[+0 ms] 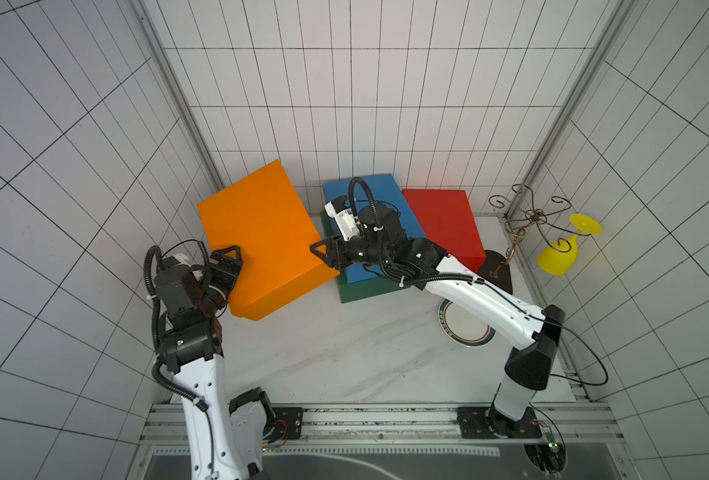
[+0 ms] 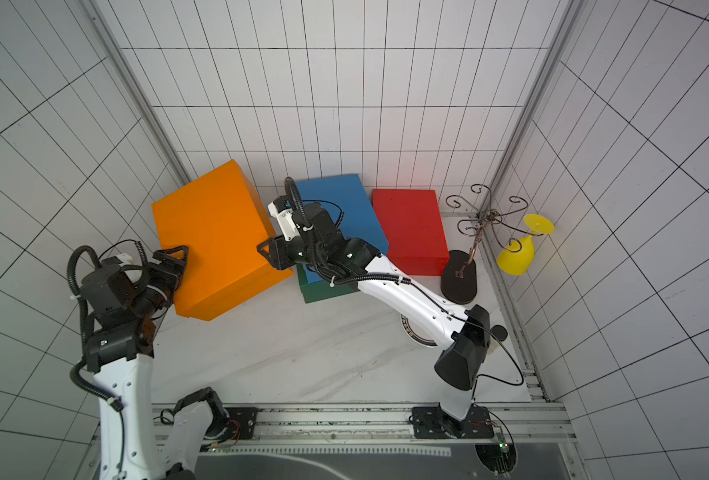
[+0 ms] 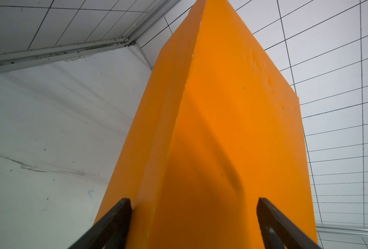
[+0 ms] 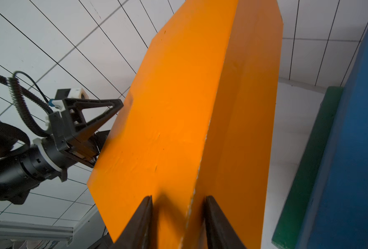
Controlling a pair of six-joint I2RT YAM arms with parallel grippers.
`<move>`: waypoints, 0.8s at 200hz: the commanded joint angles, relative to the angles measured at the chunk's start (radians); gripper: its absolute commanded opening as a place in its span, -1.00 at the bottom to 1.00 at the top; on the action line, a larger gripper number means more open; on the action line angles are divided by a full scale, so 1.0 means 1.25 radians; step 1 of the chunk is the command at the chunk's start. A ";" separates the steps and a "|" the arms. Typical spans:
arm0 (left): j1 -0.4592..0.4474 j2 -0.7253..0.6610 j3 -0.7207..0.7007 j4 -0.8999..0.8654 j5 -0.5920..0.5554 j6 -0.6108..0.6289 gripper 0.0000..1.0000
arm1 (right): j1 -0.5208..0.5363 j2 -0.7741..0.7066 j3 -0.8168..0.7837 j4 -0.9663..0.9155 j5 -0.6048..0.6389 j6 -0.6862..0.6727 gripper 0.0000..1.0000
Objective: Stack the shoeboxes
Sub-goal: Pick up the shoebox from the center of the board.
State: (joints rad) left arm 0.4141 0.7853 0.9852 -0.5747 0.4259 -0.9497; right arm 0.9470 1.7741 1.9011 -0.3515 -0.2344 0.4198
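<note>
Left gripper (image 1: 232,259) clamped wide across one end of orange shoebox (image 1: 261,232); right gripper (image 1: 321,254) straddling opposite lid edge, jaws partly apart, contact unclear. Box tilted, seemingly off counter (image 1: 323,353), beside blue shoebox (image 1: 386,189) atop green shoebox (image 1: 369,291). Likely hazards: lid lifting free, uneven pinch twisting box into stack.

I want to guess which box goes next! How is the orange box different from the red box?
The orange box is tilted; the red box lies flat on the table. The left end effector and right end effector sit at the orange box's edges; neither touches the red box. Both are plain, single-coloured rectangular boxes.
</note>
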 commanded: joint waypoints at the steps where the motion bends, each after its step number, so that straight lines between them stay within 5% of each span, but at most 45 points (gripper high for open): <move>1: -0.111 0.000 0.061 0.113 0.088 -0.104 0.81 | 0.031 0.008 0.073 0.038 -0.110 -0.024 -0.21; 42: -0.290 0.044 0.094 0.193 -0.045 -0.144 0.81 | 0.005 -0.006 0.064 0.038 -0.113 -0.014 -0.22; 160: -0.585 0.299 0.260 0.378 -0.220 -0.151 0.79 | -0.178 -0.121 -0.065 0.038 -0.110 -0.007 -0.23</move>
State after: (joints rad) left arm -0.2192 1.1179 1.2358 -0.3355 0.0505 -1.1263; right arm 0.7319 1.5929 1.9118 -0.2497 -0.2043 0.4133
